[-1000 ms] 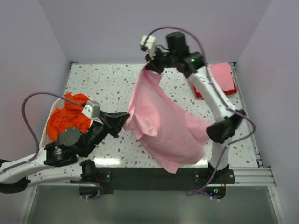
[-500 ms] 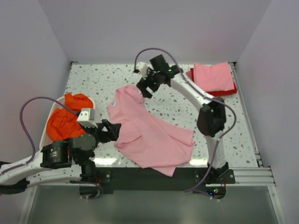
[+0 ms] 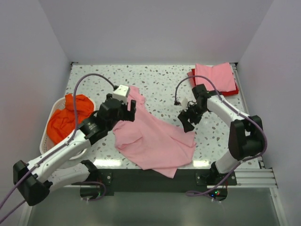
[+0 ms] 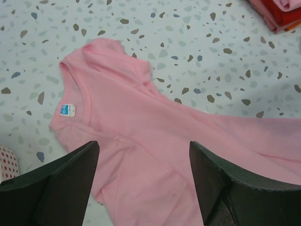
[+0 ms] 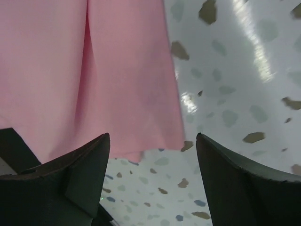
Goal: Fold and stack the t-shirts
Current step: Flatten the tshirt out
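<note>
Left hand [image 4: 143, 186] and right hand [image 5: 153, 181] both hover angled downward, each with its jaws spread wide apart

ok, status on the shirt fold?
Left gripper open above pink t-shirt, collar end. Right gripper open at its edge. Shirt spread out, unfolded. Nothing on it.
</note>
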Available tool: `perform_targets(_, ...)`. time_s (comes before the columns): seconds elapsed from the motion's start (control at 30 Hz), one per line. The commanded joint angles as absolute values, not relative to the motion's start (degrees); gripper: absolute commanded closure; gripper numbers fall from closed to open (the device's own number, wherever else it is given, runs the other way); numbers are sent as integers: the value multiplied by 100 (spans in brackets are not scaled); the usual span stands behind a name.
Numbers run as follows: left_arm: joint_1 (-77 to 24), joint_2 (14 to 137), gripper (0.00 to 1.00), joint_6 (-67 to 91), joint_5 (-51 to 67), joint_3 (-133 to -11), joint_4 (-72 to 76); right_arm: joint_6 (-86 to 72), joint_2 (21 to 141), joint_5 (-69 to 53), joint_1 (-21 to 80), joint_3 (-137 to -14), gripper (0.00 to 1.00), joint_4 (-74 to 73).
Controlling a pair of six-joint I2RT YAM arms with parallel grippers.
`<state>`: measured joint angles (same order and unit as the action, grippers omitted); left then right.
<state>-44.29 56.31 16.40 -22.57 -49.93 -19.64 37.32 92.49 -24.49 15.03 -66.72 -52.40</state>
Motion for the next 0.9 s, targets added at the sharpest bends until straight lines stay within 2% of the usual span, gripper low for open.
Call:
perform_targets(0.0, -3144, 6186, 19, 1264, -286, -5203, -1117, 3946, 8658, -2101, 1512, -6119, 24, -5151)
perform_targets(0.1, -2385, 6906, 22, 1581, 673, -5124, -810, 3894, 8631, -1811, 1512, -5687, 25, -4808)
perform_targets(0.33, -2285, 8304, 25, 1898, 1151, -5072, -914, 3850, 9123, -1776, 1538, -5519, 35, -4553)
perform_targets(0.5, -2311, 8411, 33, 2372, 1169, -4439, -677, 3806, 9176, -1495, 1555, -5449, 35, -4298)
perform_targets(0.7, -2417, 8499, 36, 2680, 932, -4228, -949, 3832, 9255, -1011, 1556, -5317, 35, -3903)
perform_targets(0.8, -2417, 8412, 39, 2979, 984, -3982, -871, 3867, 9438, -1107, 1564, -5326, 45, -4016)
perform_targets(0.83, -2417, 8272, 39, 3058, 984, -3894, -809, 3911, 9474, -1247, 1564, -5370, 58, -4104)
perform_targets(0.87, -2417, 8184, 40, 3189, 976, -3667, -748, 3937, 9483, -1283, 1564, -5396, 66, -4218)
